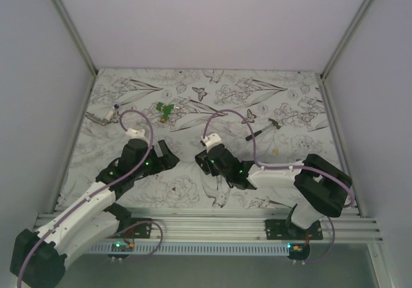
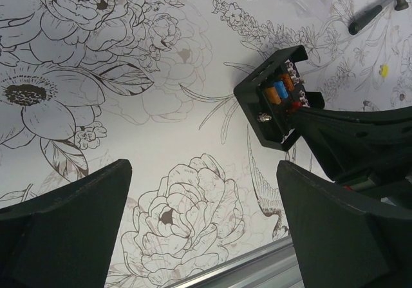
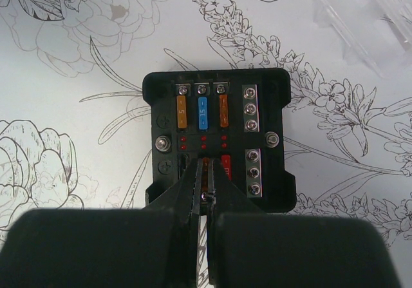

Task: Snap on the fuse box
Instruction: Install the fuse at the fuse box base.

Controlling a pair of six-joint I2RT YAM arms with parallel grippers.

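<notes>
The fuse box [image 3: 219, 140] is a small black square box lying open side up on the flowered mat, with orange, blue and red fuses showing. It also shows in the left wrist view [image 2: 273, 98] and, mostly hidden under the right gripper, in the top view [image 1: 205, 163]. My right gripper [image 3: 205, 191] is over the box's near edge. Its fingers are shut on a thin orange fuse [image 3: 206, 171] in the lower middle slot. My left gripper [image 2: 206, 230] is open and empty above the mat, to the left of the box [image 1: 166, 154].
A green plastic piece [image 1: 166, 109] lies at the back. A thin black stick-like tool [image 1: 264, 129] lies back right, also in the left wrist view [image 2: 376, 11]. A clear plastic part [image 3: 360, 24] lies beyond the box. A small yellow bit [image 1: 275, 151] lies right. The metal rail [image 2: 257, 262] runs along the near edge.
</notes>
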